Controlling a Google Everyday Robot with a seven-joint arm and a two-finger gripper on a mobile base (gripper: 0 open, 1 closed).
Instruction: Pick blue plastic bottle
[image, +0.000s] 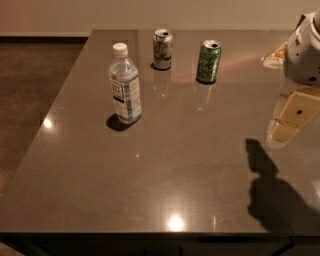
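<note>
The gripper (292, 117) is at the right edge of the frame, about halfway down. It is tan and hangs under a big white arm part (304, 50) in the upper right corner. Its jaws are fully open. It is far from the bottle and both cans.

The blue plastic bottle (124, 85) stands up straight on the table (175, 165), in the upper left part of the frame. It has a white cap and a label with dark print. It stands alone, far to the left of the gripper.

Behind it, near the top of the frame, stands a silver-white can (162, 49). A green can (208, 61) stands to the right of that one, with a gap between them. Both cans are upright. The green can is nearer to the gripper than the bottle is.

The table between the gripper and the bottle is dark and shiny. A dark shadow (272, 190) lies on it in the lower right. A brown floor (30, 75) shows on the left.
</note>
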